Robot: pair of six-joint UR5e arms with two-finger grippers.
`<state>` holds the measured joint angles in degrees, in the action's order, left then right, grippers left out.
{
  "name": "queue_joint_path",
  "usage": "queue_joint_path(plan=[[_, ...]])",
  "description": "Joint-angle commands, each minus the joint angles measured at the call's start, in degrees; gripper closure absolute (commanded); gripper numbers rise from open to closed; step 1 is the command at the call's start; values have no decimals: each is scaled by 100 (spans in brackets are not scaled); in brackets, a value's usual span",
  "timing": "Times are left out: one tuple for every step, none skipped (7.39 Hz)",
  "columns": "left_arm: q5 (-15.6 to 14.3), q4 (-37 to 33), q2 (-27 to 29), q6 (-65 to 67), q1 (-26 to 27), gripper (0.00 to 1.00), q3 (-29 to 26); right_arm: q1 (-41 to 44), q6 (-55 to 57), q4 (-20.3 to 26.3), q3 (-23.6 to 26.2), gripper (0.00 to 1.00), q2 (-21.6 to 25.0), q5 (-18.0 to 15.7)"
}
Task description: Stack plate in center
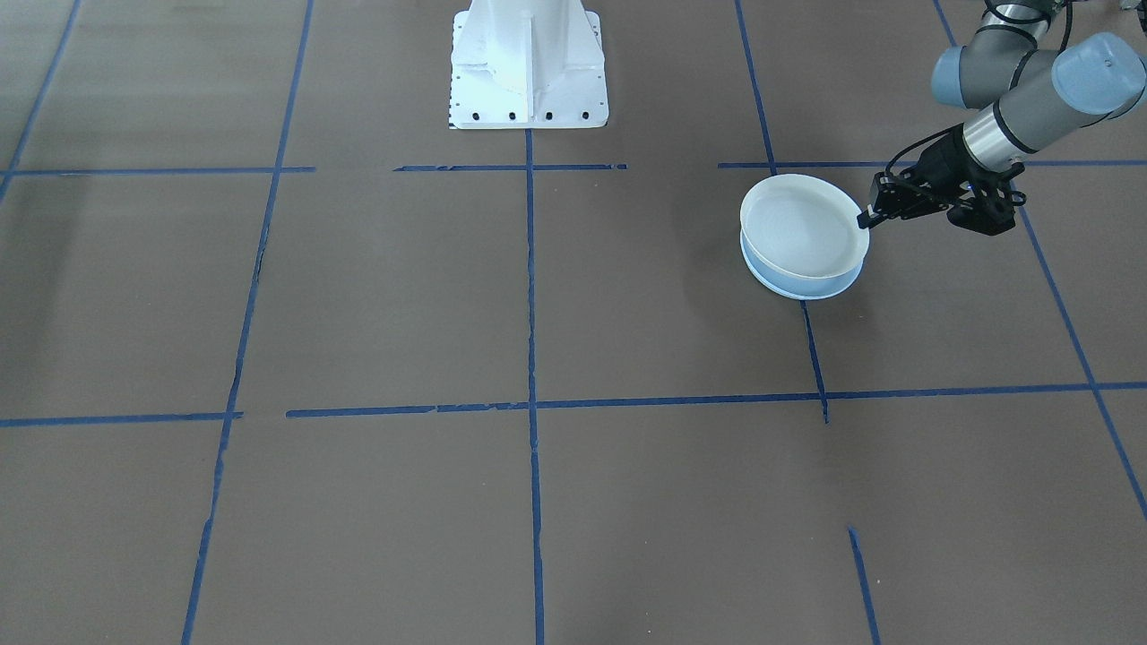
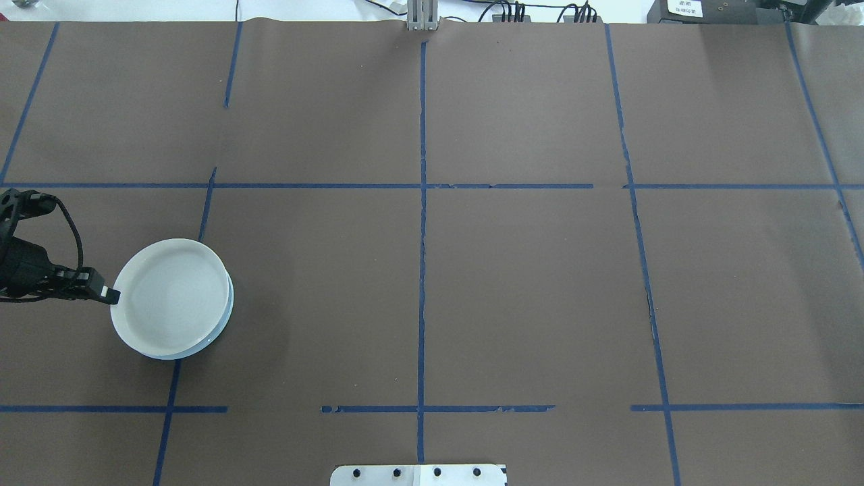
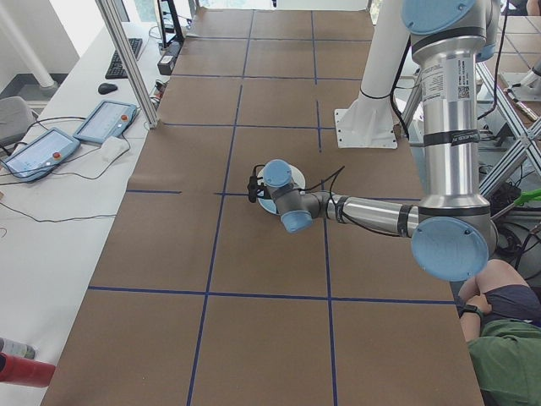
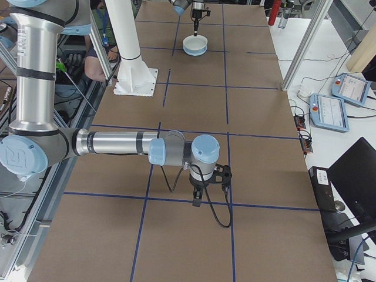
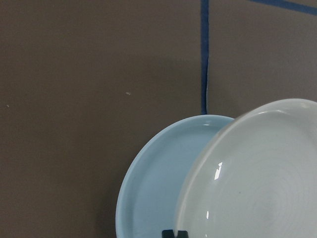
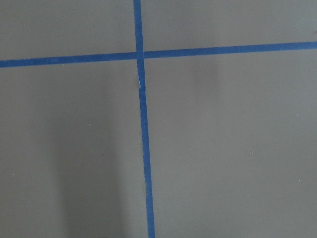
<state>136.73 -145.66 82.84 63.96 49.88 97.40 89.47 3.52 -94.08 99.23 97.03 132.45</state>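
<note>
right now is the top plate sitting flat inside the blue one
No, the left gripper holds the top plate by its rim, raised and offset over the blue plate.

The left gripper (image 1: 867, 218) is pinching the rim of a pale grey plate (image 1: 800, 231), holding it above a pale-blue plate (image 1: 806, 287) that is lying on the brown table (image 1: 376, 296).

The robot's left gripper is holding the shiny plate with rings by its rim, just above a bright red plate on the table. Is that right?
Not quite. The plate underneath is pale blue, not red; the left wrist view shows it clearly. The rest holds: the left gripper grips the rim of the glossy ringed plate, which sits over the pale blue one.
</note>
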Motion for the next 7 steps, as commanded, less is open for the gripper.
queue_joint_path(plan=[[38, -33, 4, 12, 4, 100, -185, 0, 0, 4, 0, 0, 0, 0], [29, -7, 13, 11, 4, 100, -203, 0, 0, 4, 0, 0, 0, 0], [29, 11, 21, 20, 13, 100, -229, 0, 0, 4, 0, 0, 0, 0], [29, 20, 30, 20, 4, 100, -238, 0, 0, 4, 0, 0, 0, 0], [29, 28, 39, 29, 4, 100, -273, 0, 0, 4, 0, 0, 0, 0], [20, 20, 57, 38, 4, 60, -300, 0, 0, 4, 0, 0, 0, 0], [3, -32, 83, 47, 13, 2, -291, 0, 0, 4, 0, 0, 0, 0]])
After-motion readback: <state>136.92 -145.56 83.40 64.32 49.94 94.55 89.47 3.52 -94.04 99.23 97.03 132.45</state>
